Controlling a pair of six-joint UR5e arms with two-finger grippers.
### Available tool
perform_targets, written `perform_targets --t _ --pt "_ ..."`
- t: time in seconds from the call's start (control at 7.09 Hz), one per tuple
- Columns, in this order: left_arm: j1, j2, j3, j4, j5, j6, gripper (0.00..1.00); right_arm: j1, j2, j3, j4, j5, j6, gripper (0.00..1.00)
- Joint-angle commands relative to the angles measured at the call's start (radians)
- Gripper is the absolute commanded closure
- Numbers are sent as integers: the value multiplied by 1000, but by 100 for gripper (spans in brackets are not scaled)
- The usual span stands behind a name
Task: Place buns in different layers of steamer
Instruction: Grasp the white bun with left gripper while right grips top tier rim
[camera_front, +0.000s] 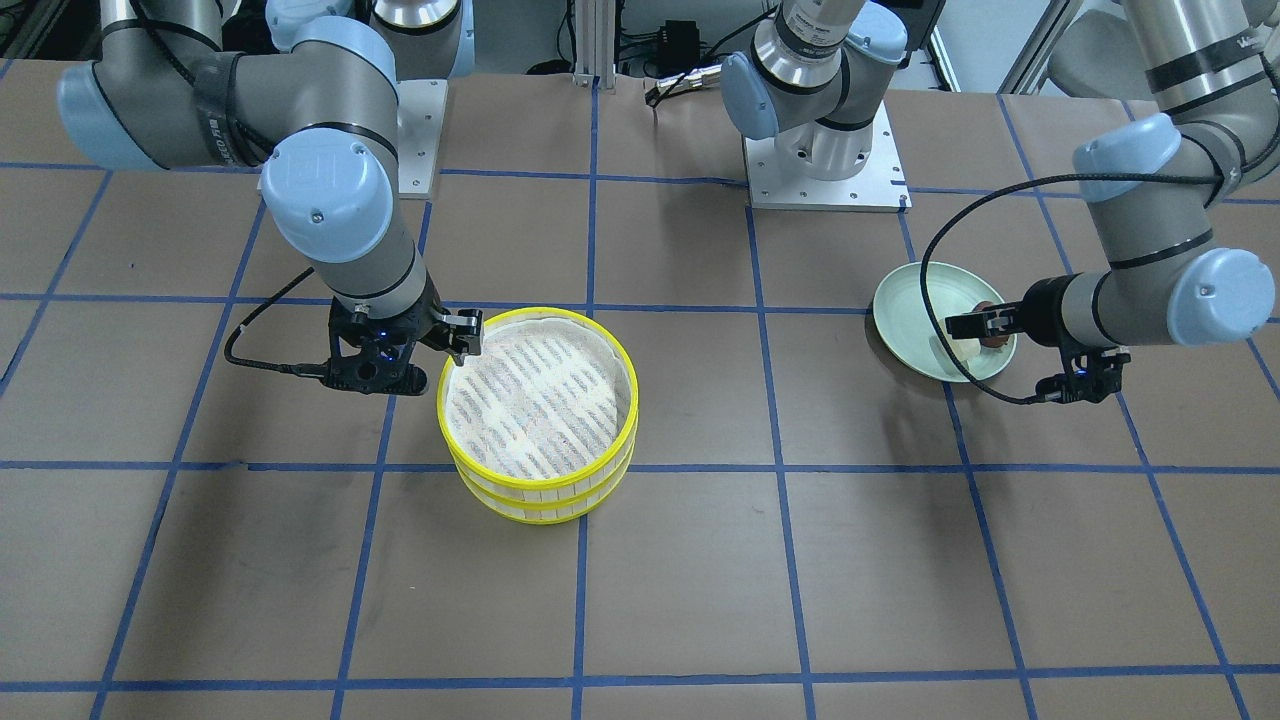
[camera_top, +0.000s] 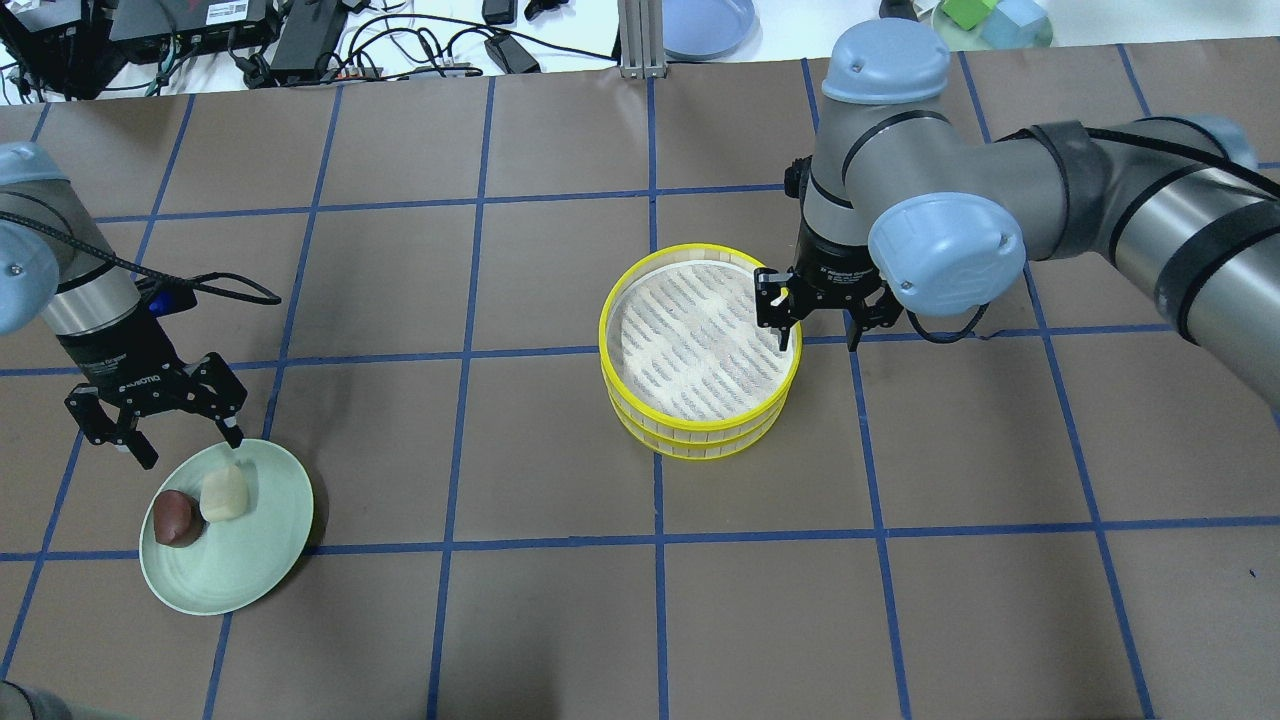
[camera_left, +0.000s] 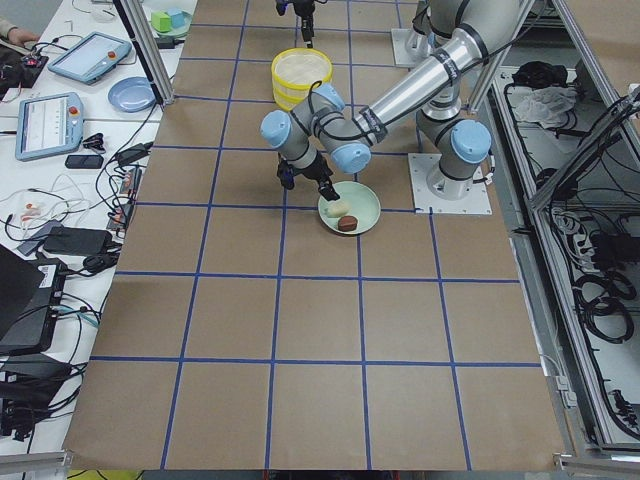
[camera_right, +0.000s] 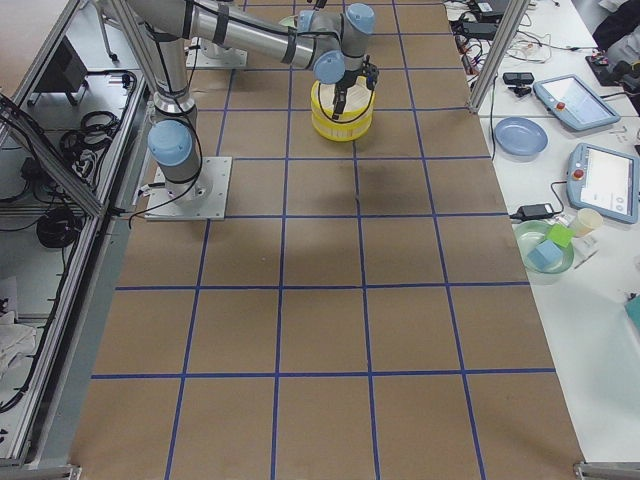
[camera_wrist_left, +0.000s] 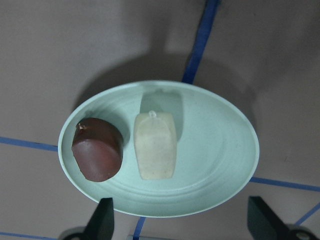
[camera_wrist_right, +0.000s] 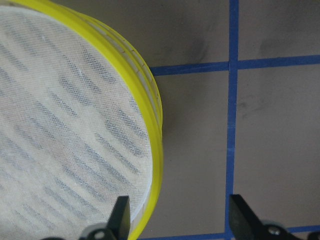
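The two-tier steamer (camera_top: 700, 428) with yellow rims stands stacked mid-table, and its top liner (camera_front: 540, 400) is bare. My right gripper (camera_top: 815, 320) is open and straddles the rim (camera_wrist_right: 155, 130), with one finger over the liner and the other outside. A cream-white bun (camera_top: 222, 494) and a reddish-brown bun (camera_top: 177, 518) lie side by side on a pale green plate (camera_top: 270, 540). My left gripper (camera_top: 150, 420) is open and empty above the plate's edge. In the left wrist view the cream bun (camera_wrist_left: 156, 146) and brown bun (camera_wrist_left: 97, 149) lie ahead of the open fingertips (camera_wrist_left: 102, 220).
The brown table carries a blue tape grid (camera_top: 655, 540). The arm base plates (camera_front: 825, 170) sit at the robot's side. Beyond the far edge lie a blue plate (camera_top: 705, 25), cables and tablets (camera_left: 50, 120). A metal post (camera_top: 635, 40) stands at that edge.
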Motion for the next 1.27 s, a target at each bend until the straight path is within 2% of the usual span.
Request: perform_targets --t 0.0,0.42,0.56,0.85,0.99,1.13 --pt "8 -66 0 16 0 1 10 14 25 -2 -5 5 28 29" --pt "9 -107 -3 16 7 0 13 33 55 -7 -25 6 32 29" --pt "9 -119 -8 14 9 1 17 37 63 -10 -30 5 38 29" --pt "9 -132 -22 14 29 -5 41 39 74 -16 -28 5 39 35" --pt "9 -139 -18 14 39 -5 69 39 74 -16 -30 6 39 50" --pt "21 -139 -20 13 56 -5 100 39 78 -17 -27 3 36 84"
